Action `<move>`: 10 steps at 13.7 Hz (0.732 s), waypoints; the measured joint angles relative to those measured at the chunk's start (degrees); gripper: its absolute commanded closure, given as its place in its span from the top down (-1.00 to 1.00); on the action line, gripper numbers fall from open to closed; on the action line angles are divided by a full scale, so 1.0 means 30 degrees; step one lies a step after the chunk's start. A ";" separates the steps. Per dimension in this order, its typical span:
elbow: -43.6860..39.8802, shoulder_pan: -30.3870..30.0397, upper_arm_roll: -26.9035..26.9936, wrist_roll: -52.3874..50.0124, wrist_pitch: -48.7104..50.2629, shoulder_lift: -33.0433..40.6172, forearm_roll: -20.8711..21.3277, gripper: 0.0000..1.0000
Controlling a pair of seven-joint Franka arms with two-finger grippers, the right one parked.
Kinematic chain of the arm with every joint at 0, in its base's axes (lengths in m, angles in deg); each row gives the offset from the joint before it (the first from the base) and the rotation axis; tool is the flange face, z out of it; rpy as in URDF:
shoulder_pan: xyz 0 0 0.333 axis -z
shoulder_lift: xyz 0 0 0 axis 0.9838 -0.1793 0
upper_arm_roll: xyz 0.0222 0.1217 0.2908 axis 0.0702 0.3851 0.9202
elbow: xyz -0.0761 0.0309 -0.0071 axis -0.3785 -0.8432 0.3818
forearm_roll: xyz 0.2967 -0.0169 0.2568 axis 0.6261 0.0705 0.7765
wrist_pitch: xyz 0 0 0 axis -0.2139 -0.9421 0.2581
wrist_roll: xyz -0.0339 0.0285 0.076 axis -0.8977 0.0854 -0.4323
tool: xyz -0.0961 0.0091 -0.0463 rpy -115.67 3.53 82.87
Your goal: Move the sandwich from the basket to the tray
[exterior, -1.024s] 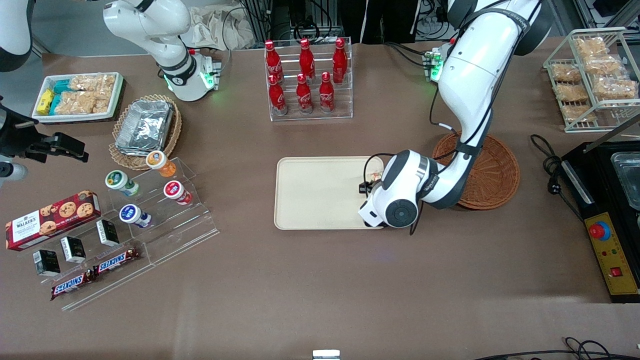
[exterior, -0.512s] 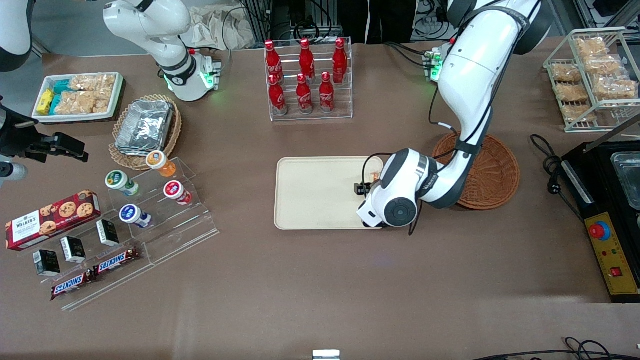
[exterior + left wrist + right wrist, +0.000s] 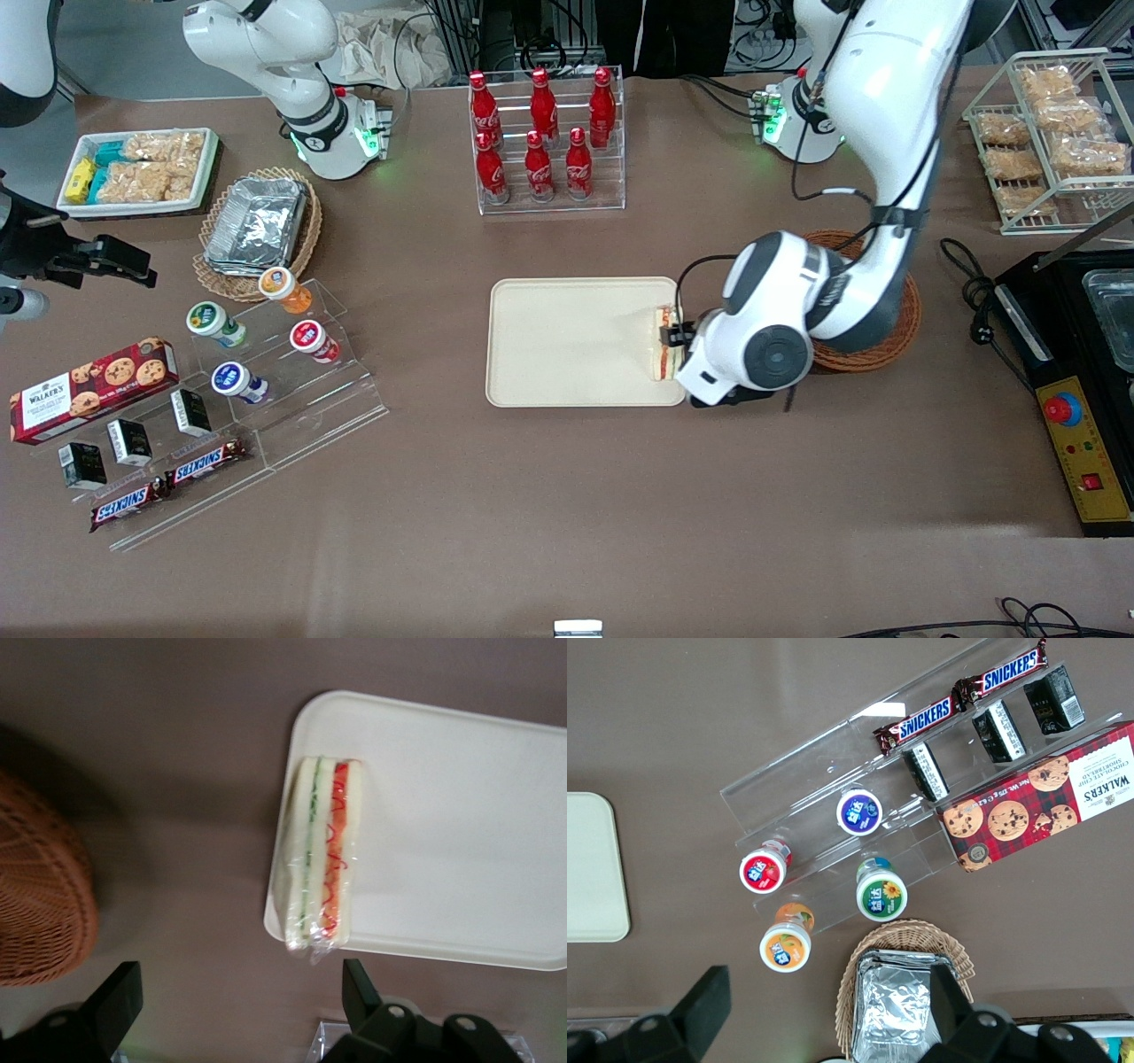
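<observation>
Your end effector [image 3: 239, 997] hangs released, fingers spread wide, right above the sandwich [image 3: 319, 859], which sits free on the tray [image 3: 443, 815] edge nearest the basket [image 3: 40, 895].

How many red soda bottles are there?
6 bottles, all in the clear rack: three in the row nearer the front camera, three in the row above. The open gripper hangs by the sandwich.

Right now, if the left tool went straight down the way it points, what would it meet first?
Most likely the sandwich, which lies on the tray's edge nearest the basket. The open tool sits above it, its line falling near the sandwich's end, but depth is unclear, so it might meet the table instead.
</observation>
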 measured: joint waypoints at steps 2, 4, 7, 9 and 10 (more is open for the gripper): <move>0.0000 -0.0693 0.0006 0.0002 0.0457 0.0861 0.0093 1.00; 0.0000 -0.1213 0.0014 0.0002 0.0855 0.1657 0.0819 1.00; 0.0026 -0.1812 0.0025 0.0002 0.1188 0.2664 0.2187 0.99; 0.0100 -0.2289 0.0028 0.0158 0.1249 0.3266 0.3216 0.99; 0.0155 -0.2502 0.0032 0.0583 0.1293 0.3570 0.3645 0.99</move>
